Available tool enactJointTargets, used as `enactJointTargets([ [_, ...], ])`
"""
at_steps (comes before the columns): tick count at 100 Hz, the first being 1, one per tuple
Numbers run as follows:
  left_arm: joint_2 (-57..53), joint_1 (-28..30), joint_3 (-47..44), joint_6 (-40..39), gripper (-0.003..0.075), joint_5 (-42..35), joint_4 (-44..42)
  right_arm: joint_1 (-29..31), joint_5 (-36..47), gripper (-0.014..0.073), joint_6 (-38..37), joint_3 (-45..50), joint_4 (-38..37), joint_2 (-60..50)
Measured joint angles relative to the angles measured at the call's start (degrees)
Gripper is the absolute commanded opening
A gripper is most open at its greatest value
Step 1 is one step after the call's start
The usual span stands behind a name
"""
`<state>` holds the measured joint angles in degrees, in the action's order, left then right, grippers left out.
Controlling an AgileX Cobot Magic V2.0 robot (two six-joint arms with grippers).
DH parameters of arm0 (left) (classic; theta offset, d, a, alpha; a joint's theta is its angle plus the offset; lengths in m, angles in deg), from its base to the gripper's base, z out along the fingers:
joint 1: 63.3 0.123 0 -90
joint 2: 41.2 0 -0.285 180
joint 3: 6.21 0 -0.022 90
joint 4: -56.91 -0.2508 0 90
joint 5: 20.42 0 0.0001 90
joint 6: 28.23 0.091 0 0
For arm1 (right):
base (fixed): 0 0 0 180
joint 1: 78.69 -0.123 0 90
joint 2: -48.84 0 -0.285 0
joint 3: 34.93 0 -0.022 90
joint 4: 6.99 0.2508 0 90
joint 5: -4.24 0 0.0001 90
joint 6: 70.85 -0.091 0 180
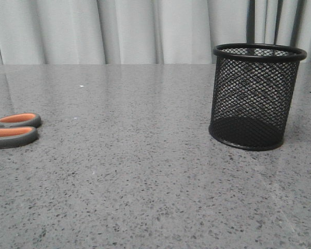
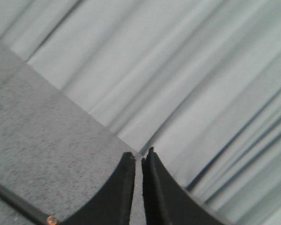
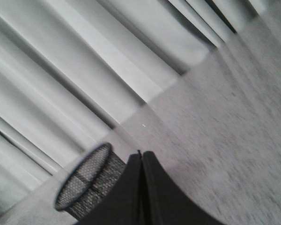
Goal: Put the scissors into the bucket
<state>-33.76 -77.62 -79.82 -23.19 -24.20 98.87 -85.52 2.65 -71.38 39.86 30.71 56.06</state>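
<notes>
The scissors (image 1: 13, 129) lie flat at the far left of the table; only their dark grey, orange-lined handles show in the front view. The black wire-mesh bucket (image 1: 256, 98) stands upright at the right, with nothing visible inside. Neither gripper shows in the front view. In the left wrist view my left gripper (image 2: 138, 157) is shut to a thin slit and holds nothing. A slim dark blade of the scissors (image 2: 23, 206) with its orange pivot dot lies just beside the fingers. In the right wrist view my right gripper (image 3: 141, 155) is shut and empty, with the bucket (image 3: 89, 187) close beside it.
The grey speckled table (image 1: 145, 171) stretches between the scissors and the bucket. A pale pleated curtain (image 1: 119, 31) hangs along the table's far edge.
</notes>
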Motion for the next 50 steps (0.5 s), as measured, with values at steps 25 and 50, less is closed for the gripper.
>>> enactJointTargets([
  [25,12.7,0.0,17.6,0.2,0.0311,13.1,-24.1,0.0,-12.5,0.0388,2.4,-16.1,-14.2,6.9],
  [50,33.5,0.0,33.5,0.2,0.0251,27.6,-45.4,0.0,-22.6,0.0419,2.6,-25.2,-17.0,16.9],
])
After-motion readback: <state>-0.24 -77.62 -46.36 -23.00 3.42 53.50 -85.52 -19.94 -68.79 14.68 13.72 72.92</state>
